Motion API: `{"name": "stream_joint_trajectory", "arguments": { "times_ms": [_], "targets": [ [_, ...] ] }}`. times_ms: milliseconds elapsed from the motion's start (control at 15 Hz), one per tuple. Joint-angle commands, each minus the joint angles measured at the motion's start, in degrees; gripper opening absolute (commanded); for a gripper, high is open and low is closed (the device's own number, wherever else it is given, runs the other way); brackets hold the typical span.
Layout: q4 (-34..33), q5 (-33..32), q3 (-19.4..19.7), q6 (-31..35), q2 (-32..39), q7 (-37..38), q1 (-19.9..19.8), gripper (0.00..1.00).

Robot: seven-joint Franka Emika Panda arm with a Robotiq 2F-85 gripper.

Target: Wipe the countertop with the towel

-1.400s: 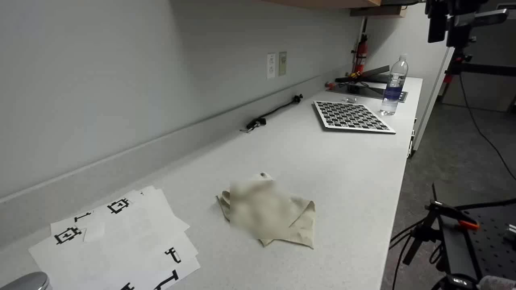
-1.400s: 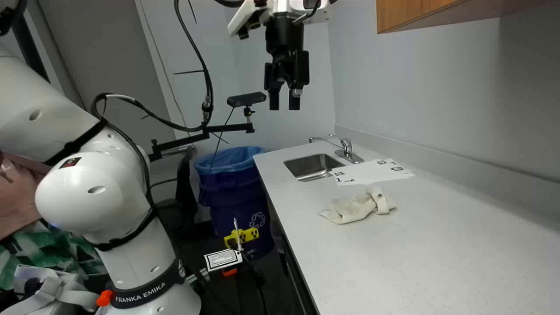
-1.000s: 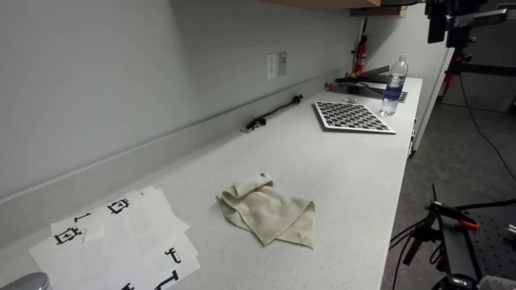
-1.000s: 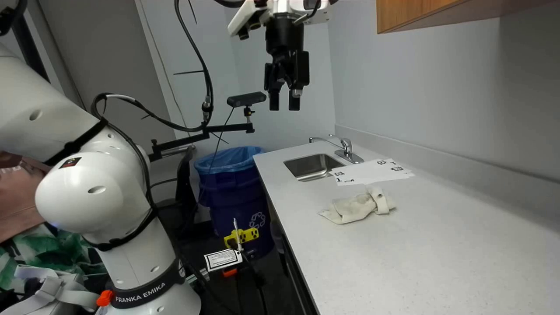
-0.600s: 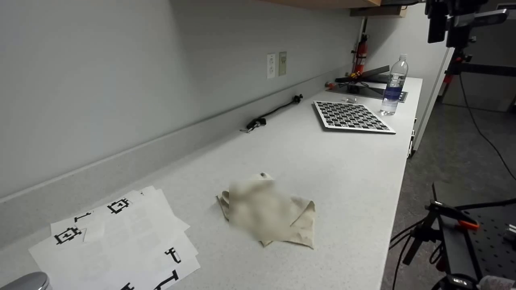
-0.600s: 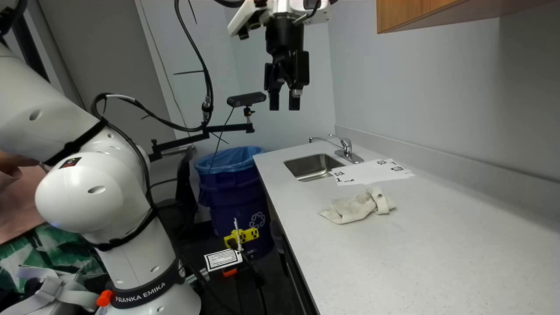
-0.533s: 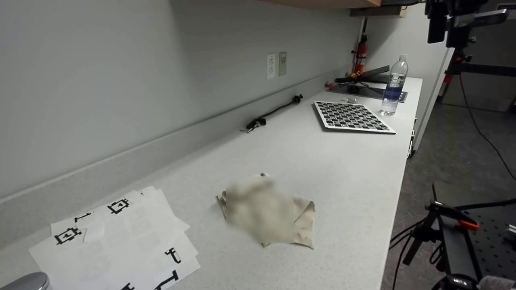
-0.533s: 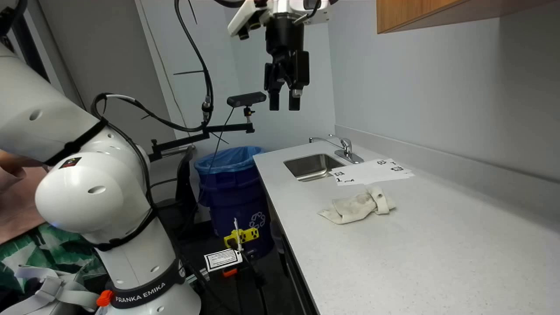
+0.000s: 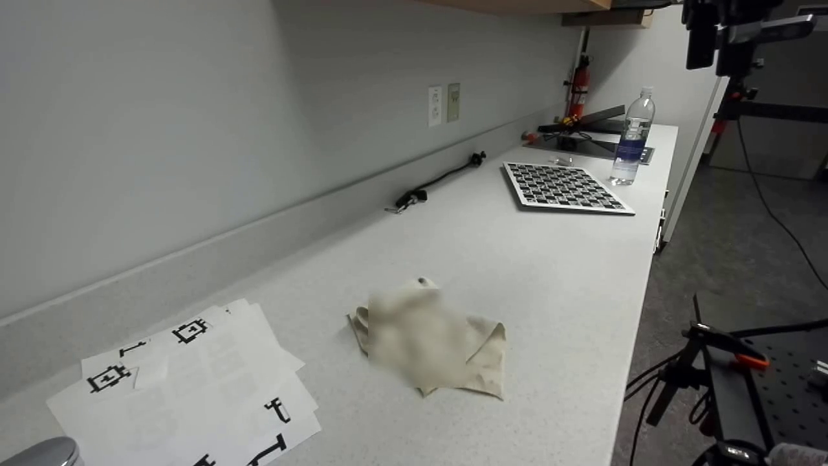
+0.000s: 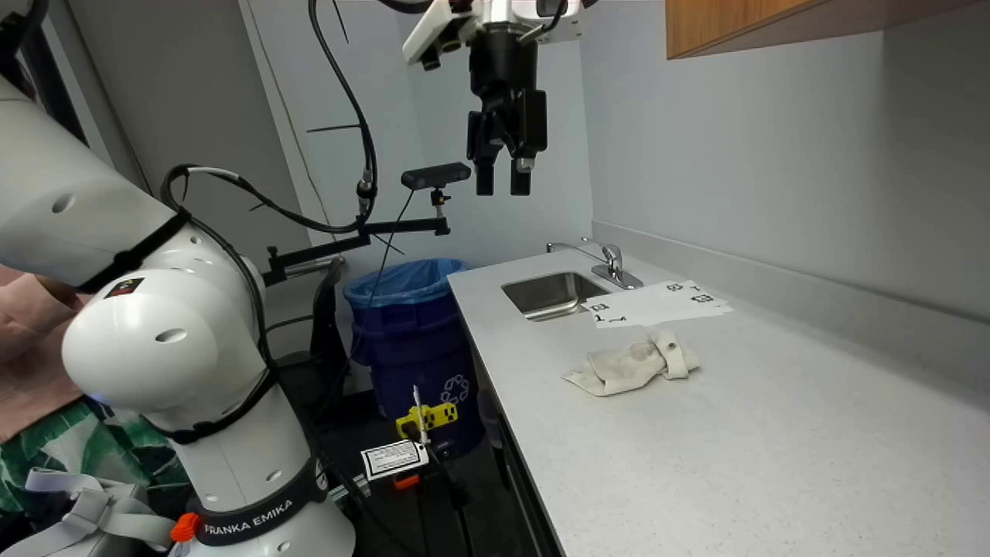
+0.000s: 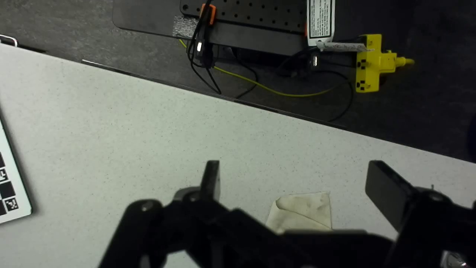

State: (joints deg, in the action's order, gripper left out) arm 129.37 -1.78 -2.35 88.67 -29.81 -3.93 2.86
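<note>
The towel (image 9: 486,370), a crumpled beige cloth, lies folded over itself on the pale speckled countertop (image 9: 543,272); part of it is blurred in that exterior view. In an exterior view the towel (image 10: 628,368) shows a rolled edge with a dark spot. My gripper (image 10: 503,190) hangs high above the counter, pointing down, well apart from the cloth. From the wrist, the gripper (image 11: 293,175) stands wide open with nothing between its fingers. Beyond and below them a corner of the towel (image 11: 305,210) shows; the gripper's body hides the rest.
White sheets with black markings (image 9: 194,388) lie beside the towel, near the sink (image 10: 534,311) and faucet (image 10: 612,263). A checkerboard (image 9: 566,188) and a water bottle (image 9: 631,145) stand farther along. A wooden cabinet (image 10: 742,23) overhangs the wall side. A blue bin (image 10: 402,333) stands off the counter's end.
The arm, gripper and towel have not moved. Only the pink clothing behind the arm, at the edge of an exterior view, has shifted a little.
</note>
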Motion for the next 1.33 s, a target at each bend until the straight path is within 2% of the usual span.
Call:
{"name": "stream_joint_trajectory", "arguments": {
  "times_ms": [0,533,600,667,1267],
  "targets": [
    [-0.14,-0.07,0.15,-0.14,0.06,0.10,0.21,1.00],
    [-0.14,-0.06,0.15,-0.14,0.06,0.10,0.21,1.00],
    [-0.96,0.73,-0.97,-3.72,-2.52,1.09,0.99,1.00],
    [-0.33,-0.07,0.33,0.14,0.73,-0.81,0.40,1.00],
    [0.65,0.27,-0.50,0.57,6.72,-1.66,1.59,1.00]
  ]
}}
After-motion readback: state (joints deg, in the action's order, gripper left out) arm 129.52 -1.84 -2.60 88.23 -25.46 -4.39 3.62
